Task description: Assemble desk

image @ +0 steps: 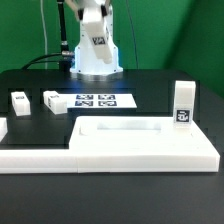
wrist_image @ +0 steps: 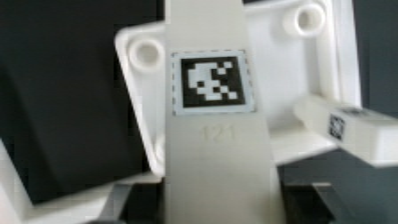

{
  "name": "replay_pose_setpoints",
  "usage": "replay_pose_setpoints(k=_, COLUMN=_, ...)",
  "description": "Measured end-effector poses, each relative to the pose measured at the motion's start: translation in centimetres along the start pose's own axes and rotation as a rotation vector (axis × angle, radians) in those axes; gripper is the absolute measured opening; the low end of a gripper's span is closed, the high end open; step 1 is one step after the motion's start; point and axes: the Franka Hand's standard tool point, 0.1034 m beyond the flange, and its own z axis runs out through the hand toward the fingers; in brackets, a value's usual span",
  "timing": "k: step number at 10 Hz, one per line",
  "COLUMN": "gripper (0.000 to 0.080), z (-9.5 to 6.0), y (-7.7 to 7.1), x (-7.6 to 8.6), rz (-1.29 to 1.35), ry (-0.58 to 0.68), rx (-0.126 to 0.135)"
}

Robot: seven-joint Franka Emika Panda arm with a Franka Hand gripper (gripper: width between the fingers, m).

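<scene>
Tabletop point(image: 125, 130), lower centre of the exterior view: we judge it rigid, light plastic, too broad to pinch except at a rim. Held leg point(wrist_image: 217, 120), centre of the wrist view, above a tabletop corner: stiff, light and smooth, so its flat faces suit a mid-length hold. The gripper point(wrist_image: 217, 200) appears clamped on it. Black table point(image: 150, 85): flat, with the white tabletop on it, an upright leg point(image: 183, 105) on that tabletop's right corner, and open room around it.
</scene>
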Motion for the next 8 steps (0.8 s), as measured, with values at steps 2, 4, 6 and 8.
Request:
replay_pose_setpoints(k=2, gripper=0.0290, z=0.6, y=0.4, x=0.9, rz=-0.010, ry=0.175, rx=-0.018)
replay_pose_setpoints(k=4, gripper=0.0290, z=3.3, y=2.0, x=1.2, rz=-0.024, ry=0.258, rx=-0.057)
replay_pose_setpoints(k=6, gripper=0.0290, z=1.8, y=1.3, x=4.7, rz=-0.037, ry=0.410, rx=-0.061)
replay_pose_setpoints(k=8, gripper=0.0290, z=1.0, y=0.7, x=6.2, rz=-0.038, ry=0.610, rx=-0.073)
